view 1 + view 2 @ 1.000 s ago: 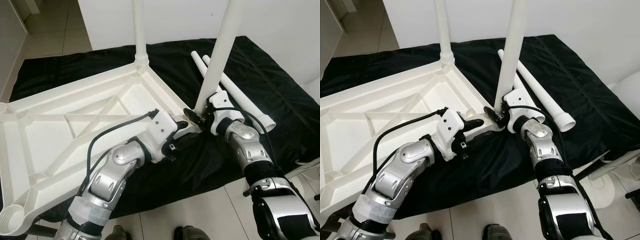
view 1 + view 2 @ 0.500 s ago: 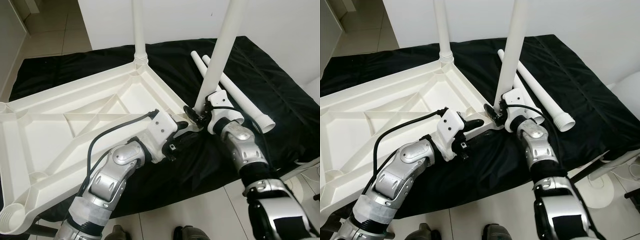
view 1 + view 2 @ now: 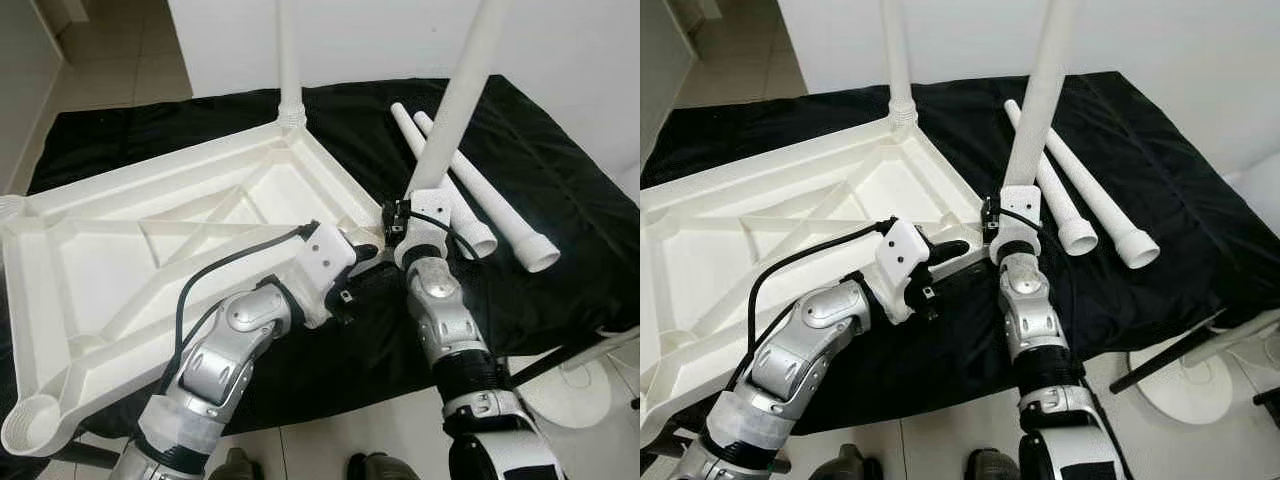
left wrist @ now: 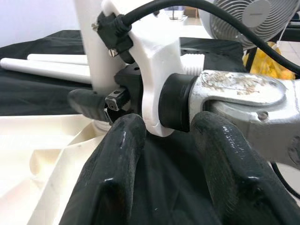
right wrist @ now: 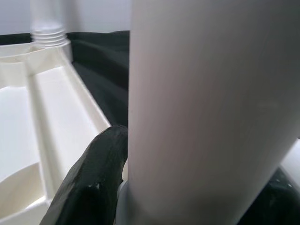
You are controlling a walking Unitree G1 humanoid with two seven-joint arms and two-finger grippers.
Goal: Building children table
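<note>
Right gripper [image 3: 992, 222] pinches table leg [image 3: 1040, 110] low, likely to screw it into upturned tabletop [image 3: 150, 260]; left gripper [image 3: 958, 246], fingers spread, steadies that corner; 2 spare legs [image 3: 480, 205] wait

Close before us stands a white table leg [image 5: 197, 108], with one black finger [image 5: 93, 178] of the right end effector pressed to its side. Beyond lie the white tabletop underside [image 5: 42, 122], a second, threaded leg [image 5: 47, 23] and black cloth [image 5: 103, 56].
</note>
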